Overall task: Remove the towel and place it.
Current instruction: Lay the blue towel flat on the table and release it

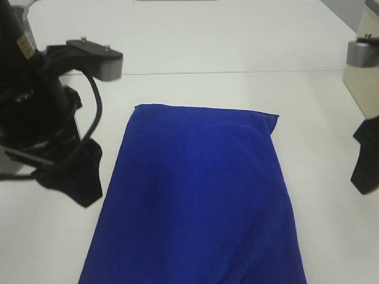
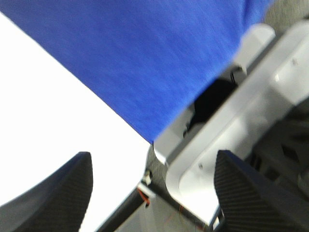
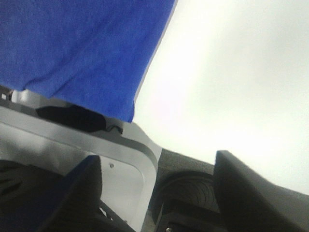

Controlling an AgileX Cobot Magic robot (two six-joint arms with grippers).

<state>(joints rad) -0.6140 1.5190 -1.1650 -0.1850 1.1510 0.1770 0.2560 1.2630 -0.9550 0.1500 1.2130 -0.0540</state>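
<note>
The exterior high camera looks steeply down on the white table (image 1: pixel 237 47) from the robot's side, at middling range, with the blue towel (image 1: pixel 195 195) filling its centre and an arm at each side edge. The left wrist camera sits close behind the left gripper (image 2: pixel 152 157) and looks out between its spread fingers towards the table's near edge. The right wrist camera does likewise behind the right gripper (image 3: pixel 158 158). All three views share the towel and the bare table beside it.

Bare white tabletop (image 1: pixel 207 47) lies free beyond the large royal-blue plush towel (image 1: pixel 201 195) and along both its sides; a beige upright box (image 1: pixel 368 89) blocks my far right.
</note>
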